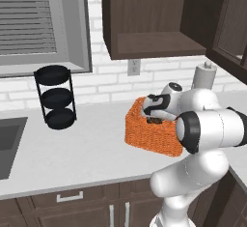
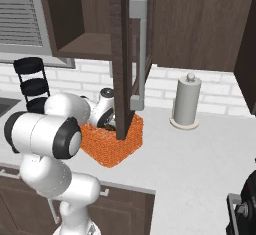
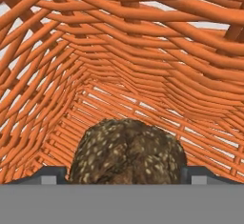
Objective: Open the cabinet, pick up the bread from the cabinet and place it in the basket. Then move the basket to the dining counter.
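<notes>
Bread is held inside the basket on the counter between the hand's gripping fingers, so lifting crookedly is risking snagging wicker and dragging everything.

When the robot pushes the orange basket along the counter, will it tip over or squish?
Probably not tip: the basket looks low and wide, sitting flat on the counter. Its woven sides might flex a little. With just the small bread inside, it's likely light and may slide easily.
</notes>
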### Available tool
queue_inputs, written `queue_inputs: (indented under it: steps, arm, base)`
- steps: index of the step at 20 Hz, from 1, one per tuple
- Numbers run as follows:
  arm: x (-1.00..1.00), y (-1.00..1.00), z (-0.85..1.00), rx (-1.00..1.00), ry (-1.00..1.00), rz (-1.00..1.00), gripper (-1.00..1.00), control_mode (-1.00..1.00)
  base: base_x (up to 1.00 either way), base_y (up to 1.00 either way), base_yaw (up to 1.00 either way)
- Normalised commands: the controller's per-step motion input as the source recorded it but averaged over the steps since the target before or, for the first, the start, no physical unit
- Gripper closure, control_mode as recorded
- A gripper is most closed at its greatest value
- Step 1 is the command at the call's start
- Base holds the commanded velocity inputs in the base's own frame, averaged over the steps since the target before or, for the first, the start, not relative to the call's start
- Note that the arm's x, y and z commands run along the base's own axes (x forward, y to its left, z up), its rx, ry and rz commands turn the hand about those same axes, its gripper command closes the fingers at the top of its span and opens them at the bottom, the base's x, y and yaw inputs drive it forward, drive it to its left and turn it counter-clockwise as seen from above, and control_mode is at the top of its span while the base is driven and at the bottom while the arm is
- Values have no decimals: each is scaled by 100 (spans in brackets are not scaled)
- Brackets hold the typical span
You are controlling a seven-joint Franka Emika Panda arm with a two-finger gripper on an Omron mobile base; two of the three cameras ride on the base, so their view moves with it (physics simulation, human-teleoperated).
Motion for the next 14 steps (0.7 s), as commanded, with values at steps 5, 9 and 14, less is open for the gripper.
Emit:
queue_inputs:
  steps: [5, 9, 14]
  arm:
    - [0, -4, 0, 0, 0, 0, -100, -100]
    - [-8, 1, 7, 0, -3, 0, -100, -100]
    - [-46, 1, 65, 0, -1, 0, -100, -100]
  base:
    - [0, 0, 0]
    - [0, 0, 0]
    - [0, 0, 0]
